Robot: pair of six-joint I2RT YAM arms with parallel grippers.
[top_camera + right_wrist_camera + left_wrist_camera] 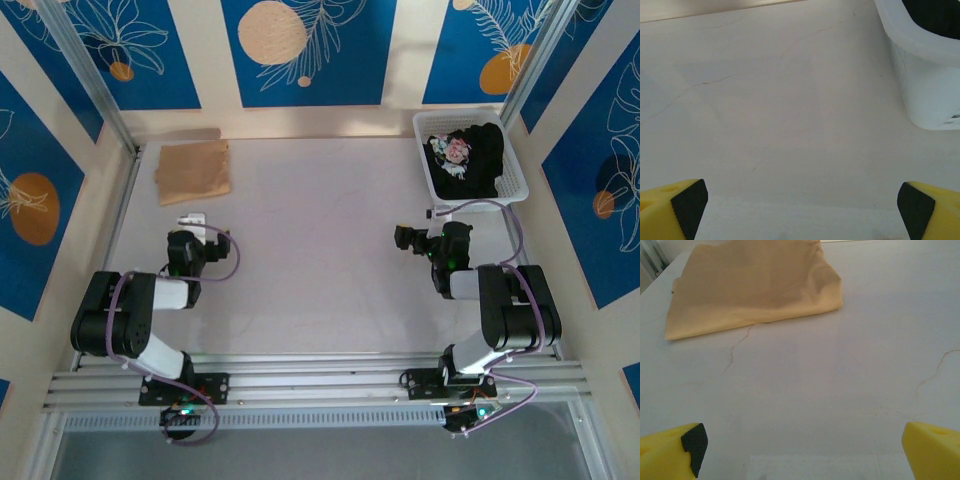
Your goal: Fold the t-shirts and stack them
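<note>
1. While both arms wait low over the pale bench (320, 250), the tan-orange t-shirt (193, 170) lies in the upper left of the overhead frame as a flat, roughly square bundle. It appears to be folded already, though its print is hidden and the neatness of the fold cannot be judged from here.
2. At upper right, the black t-shirt (470, 155) sits crumpled inside the white mesh basket (512, 170), its pink-white print facing up.
3. Left tool (802, 447): jaws spread wide, holding nothing, aimed at the tan-orange t-shirt, which lies near but apart from it at the top of the wrist frame.
4. Right tool (800, 205): jaws also spread wide and empty over bare bench, with the basket wall at the right edge of its wrist frame.
5. Progress, as judged from the scene: about halfway. One shirt looks finished and parked. The black one has not yet been lifted out, spread, folded or laid on top of the first, so the stack is not yet begun.
</note>
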